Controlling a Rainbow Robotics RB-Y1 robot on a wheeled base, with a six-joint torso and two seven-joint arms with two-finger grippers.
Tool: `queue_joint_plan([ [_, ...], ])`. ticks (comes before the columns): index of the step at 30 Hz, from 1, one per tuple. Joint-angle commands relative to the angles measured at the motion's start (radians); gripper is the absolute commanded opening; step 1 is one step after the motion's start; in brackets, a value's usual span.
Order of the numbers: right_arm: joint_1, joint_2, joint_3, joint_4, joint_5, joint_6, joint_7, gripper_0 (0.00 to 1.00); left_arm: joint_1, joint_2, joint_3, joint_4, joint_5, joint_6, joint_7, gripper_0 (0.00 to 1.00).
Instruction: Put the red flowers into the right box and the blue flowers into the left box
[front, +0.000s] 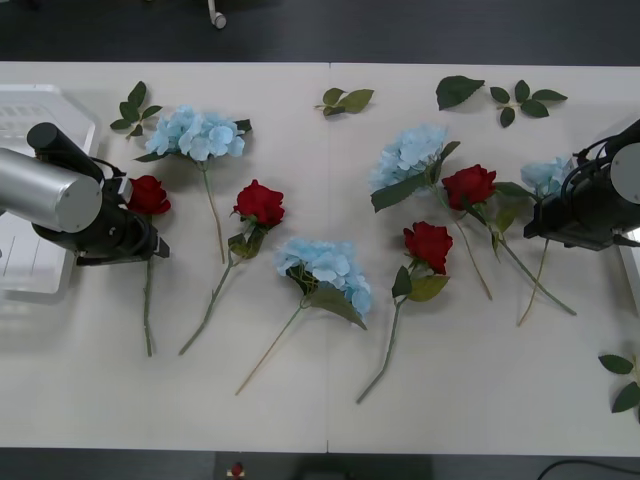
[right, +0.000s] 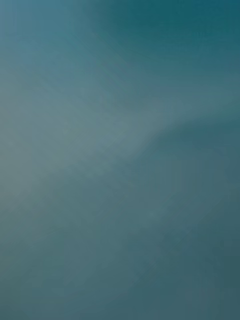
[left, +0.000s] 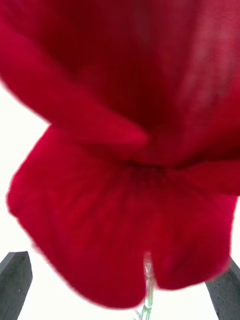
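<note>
Several red flowers lie on the white table: one at the left (front: 148, 195), one beside it (front: 260, 203), and two right of centre (front: 468, 185) (front: 428, 245). Several blue flowers lie among them (front: 200, 132) (front: 325, 268) (front: 410, 152). My left gripper (front: 155, 245) hovers low at the leftmost rose. Its black fingers (left: 15, 280) stand open on either side of the stem (left: 146, 292), just under the bloom (left: 125, 175). My right gripper (front: 545, 222) sits over the stem of the rightmost blue flower (front: 548, 175), whose blurred blue petals (right: 120, 160) are pressed close to it. The left box (front: 25, 275) lies under my left arm. The right box (front: 633, 272) is a pale sliver at the right edge.
Loose green leaf sprigs lie along the back of the table (front: 135, 108) (front: 345, 100) (front: 460, 90) (front: 525, 100) and at the front right corner (front: 625, 380). The stems fan toward the table's front edge.
</note>
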Motion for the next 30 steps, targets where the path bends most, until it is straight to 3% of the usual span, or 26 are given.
queue_joint_plan([
  [1, -0.024, 0.004, -0.019, 0.016, 0.017, -0.001, 0.023, 0.35, -0.023, -0.002, 0.009, -0.006, -0.017, -0.008, -0.007, 1.00],
  [9, -0.024, 0.023, -0.019, 0.030, 0.043, -0.002, 0.022, 0.00, -0.021, -0.008, 0.009, -0.006, -0.040, -0.008, -0.010, 1.00],
  [18, -0.025, 0.021, -0.059, 0.027, 0.023, -0.007, 0.065, 0.00, -0.014, -0.017, 0.009, -0.006, -0.067, -0.014, -0.010, 1.00],
  [30, -0.025, -0.022, -0.289, 0.027, -0.251, 0.116, 0.668, 0.00, -0.007, -0.028, -0.011, -0.006, -0.087, -0.032, -0.011, 0.99],
])
